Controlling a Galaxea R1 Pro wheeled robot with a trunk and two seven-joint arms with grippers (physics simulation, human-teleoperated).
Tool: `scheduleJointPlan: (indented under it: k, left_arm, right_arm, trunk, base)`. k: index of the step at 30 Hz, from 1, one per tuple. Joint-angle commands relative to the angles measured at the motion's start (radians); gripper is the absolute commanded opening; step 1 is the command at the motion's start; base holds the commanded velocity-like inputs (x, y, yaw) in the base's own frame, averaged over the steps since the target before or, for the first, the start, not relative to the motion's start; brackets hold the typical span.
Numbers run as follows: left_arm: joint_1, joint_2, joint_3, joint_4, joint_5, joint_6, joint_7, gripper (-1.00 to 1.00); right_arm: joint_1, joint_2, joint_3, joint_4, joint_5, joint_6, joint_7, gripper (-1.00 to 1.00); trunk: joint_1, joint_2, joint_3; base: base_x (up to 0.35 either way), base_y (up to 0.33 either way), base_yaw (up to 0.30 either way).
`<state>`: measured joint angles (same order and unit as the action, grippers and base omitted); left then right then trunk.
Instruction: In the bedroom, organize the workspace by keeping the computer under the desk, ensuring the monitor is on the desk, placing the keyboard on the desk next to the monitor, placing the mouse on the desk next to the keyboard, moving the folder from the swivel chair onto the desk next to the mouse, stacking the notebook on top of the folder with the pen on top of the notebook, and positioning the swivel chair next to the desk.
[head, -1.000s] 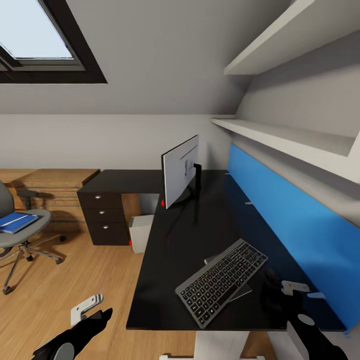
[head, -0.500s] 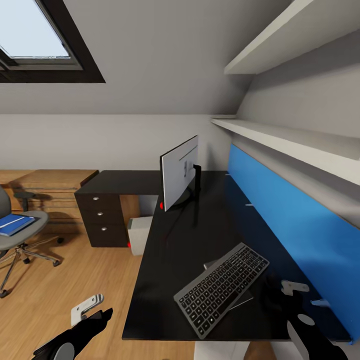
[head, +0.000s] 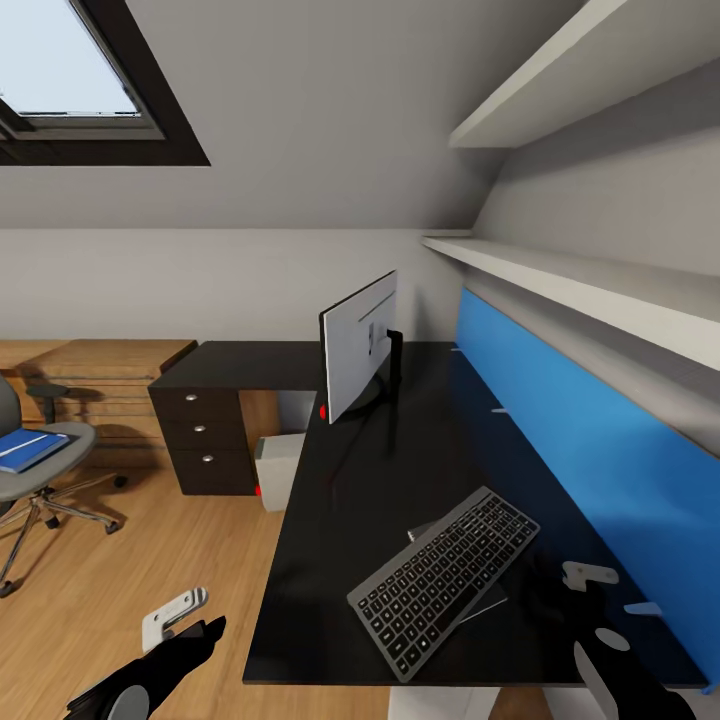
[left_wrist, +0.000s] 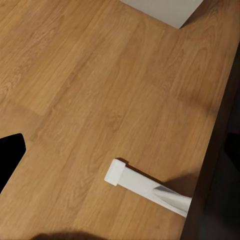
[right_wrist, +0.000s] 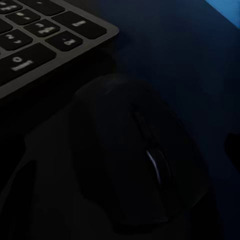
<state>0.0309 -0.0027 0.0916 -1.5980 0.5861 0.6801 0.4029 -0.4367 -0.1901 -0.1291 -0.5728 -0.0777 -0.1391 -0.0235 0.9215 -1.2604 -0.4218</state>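
Observation:
On the black desk (head: 400, 440) the monitor (head: 358, 345) stands at the back. The keyboard (head: 445, 580) lies slanted near the front edge, propped on a thin grey slab, seemingly the notebook (head: 420, 527). Just right of the keyboard (right_wrist: 45, 35) is the dark mouse (right_wrist: 130, 160), very close under my right gripper (head: 555, 590); its fingers are lost in the dark. The computer (head: 278, 470) sits under the desk. The blue folder (head: 30, 450) lies on the swivel chair (head: 45, 470) at far left. My left gripper (head: 185, 625) hangs open above the floor. I cannot make out the pen.
A blue wall panel (head: 560, 440) runs along the desk's right side under white shelves (head: 560, 265). The dark drawer unit (head: 205, 435) stands at the desk's far left, with a wooden dresser (head: 100, 370) behind the chair. Wood floor (left_wrist: 100, 90) lies open to the left.
The head view has shifted slightly, so desk and chair sit a little left and lower in frame. Both arms and the keyboard look unmoved over the last half second.

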Motion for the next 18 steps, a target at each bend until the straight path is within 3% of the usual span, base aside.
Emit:
scheduleJointPlan:
  k: [1,15,18]
  left_arm:
    - [0.0,0.0,0.0,-0.001,0.011,0.002,0.008,1.0]
    - [0.0,-0.002,-0.003,-0.003,0.012,0.007,0.008,1.0]
    - [0.0,-0.003,-0.017,-0.003,0.012,0.005,0.008,1.0]
  right_arm:
    - [0.0,0.0,0.002,0.001,-0.008,-0.004,-0.002,1.0]
    - [0.0,0.0,0.002,0.001,-0.007,-0.002,-0.003,1.0]
    - [0.0,0.0,0.002,0.001,-0.007,-0.002,-0.003,1.0]
  trunk:
    - [0.0,-0.001,-0.001]
    - [0.0,-0.001,-0.001]
    - [0.012,-0.022,-0.01]
  base:
    - [0.0,0.0,0.0]
    - [0.0,0.0,0.0]
    - [0.0,0.0,0.0]
